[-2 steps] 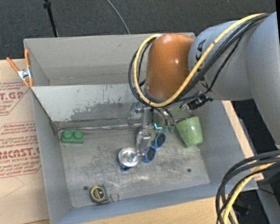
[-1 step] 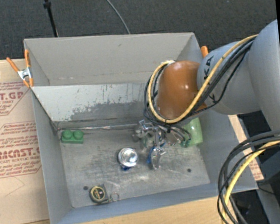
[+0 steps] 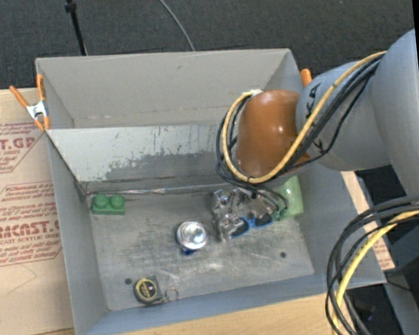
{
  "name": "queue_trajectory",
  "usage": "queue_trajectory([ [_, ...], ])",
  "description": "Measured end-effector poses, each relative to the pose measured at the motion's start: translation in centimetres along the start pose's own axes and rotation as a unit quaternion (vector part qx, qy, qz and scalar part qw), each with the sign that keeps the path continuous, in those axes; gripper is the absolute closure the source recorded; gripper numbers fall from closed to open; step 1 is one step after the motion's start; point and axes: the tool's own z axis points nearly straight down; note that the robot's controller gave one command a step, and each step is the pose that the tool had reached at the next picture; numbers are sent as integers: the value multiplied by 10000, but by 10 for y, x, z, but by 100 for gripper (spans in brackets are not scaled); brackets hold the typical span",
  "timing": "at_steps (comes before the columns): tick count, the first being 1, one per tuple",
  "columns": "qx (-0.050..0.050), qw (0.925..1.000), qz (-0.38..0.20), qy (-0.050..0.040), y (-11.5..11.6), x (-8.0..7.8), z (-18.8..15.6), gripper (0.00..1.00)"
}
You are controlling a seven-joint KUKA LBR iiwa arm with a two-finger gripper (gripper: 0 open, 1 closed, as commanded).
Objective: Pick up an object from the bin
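Nearest to me, by the front wall of the bin (image 3: pixel 84 288) and toward the view's left, a small round tape measure (image 3: pixel 146 289) with a dark case and a yellow face lies flat on the grey floor, well apart from everything else.

Further in, about the middle of the floor, a small can (image 3: pixel 191 236) shows its shiny silver top, with a little blue at its lower side. I cannot say whether it stands upright or leans a little.

Just beside the can, on the view's right, my tool (image 3: pixel 233 216) is down low near the floor. It reads as a tangle of bright metal parts with a bit of blue under its right side. I cannot tell whether that blue belongs to the tool or to something lying there. Nor can I tell whether the tool is released or clenched, and I see nothing that is plainly gripped in it. The can is the thing nearest to it. From here I cannot make out whether the two touch.

To the right of the tool, against the bin's right wall, a pale green object (image 3: pixel 293 195) is partly hidden behind the wrist.

Above the tool sits the orange cover (image 3: pixel 265 127) on the wrist, ringed by yellow and black cables (image 3: pixel 227 142), with the grey arm (image 3: pixel 392 99) coming in from the right.

Farthest back, at the foot of the sloping rear wall on the left, a green block (image 3: pixel 108 204) with two studs lies alone.
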Motion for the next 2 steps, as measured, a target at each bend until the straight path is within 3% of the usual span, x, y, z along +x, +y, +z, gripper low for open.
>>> queue_trajectory([
  [1,4,10000,3,-20,0,0,2,0],
  [2,18,9950,-998,-31,59,-26,2,0],
])
